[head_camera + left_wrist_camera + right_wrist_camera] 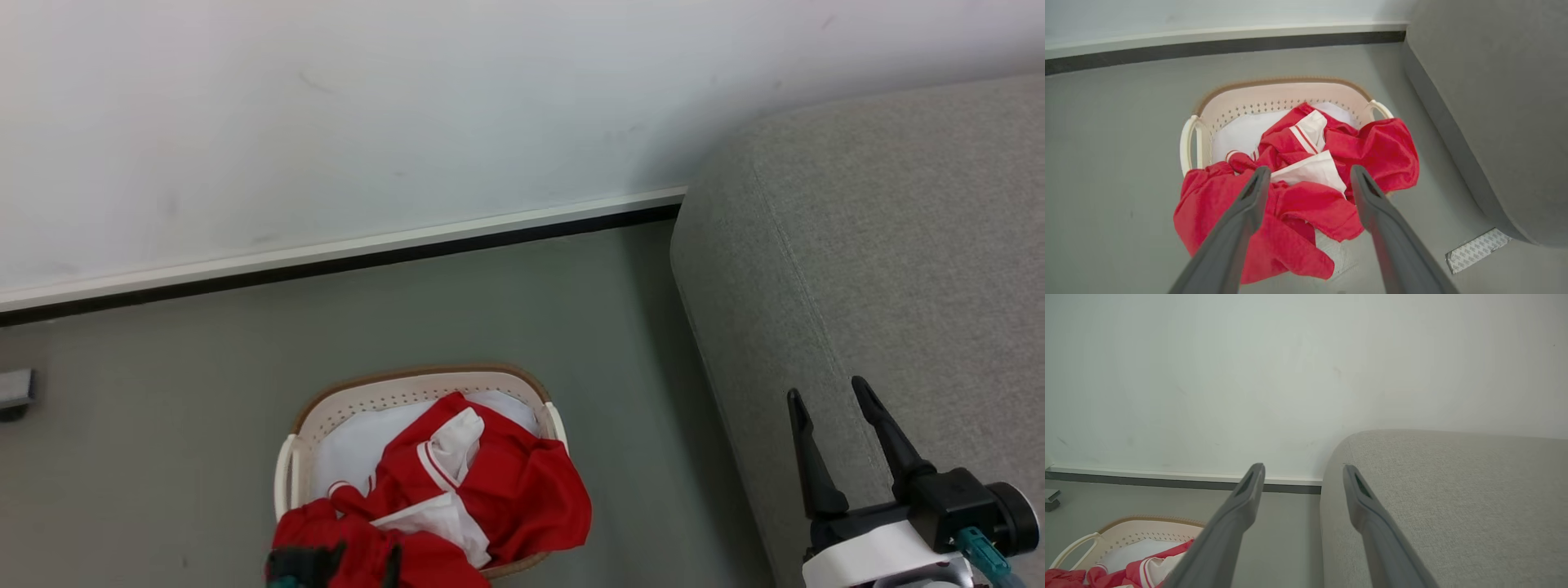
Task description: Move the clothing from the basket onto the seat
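The clothing (522, 490), bright red with white panels and striped trim, lies heaped in the cream basket (408, 388) on the floor and hangs over its near and right rim. In the left wrist view my left gripper (1310, 173) is open just over the clothing (1384, 151), its fingers either side of a white panel; whether they touch the fabric is unclear. Its dark fingertips show low in the head view as the left gripper (351, 563). My right gripper (829, 392) is open and holds nothing above the grey seat (898, 245), seen also as the right gripper (1303, 470).
A white liner sheet (1241, 132) lies under the clothing in the basket (1274, 96). A white wall with a dark baseboard (343, 265) runs behind. A small grey object (15, 390) sits on the floor at left. A patterned pad (1478, 249) sits under the seat (1494, 102).
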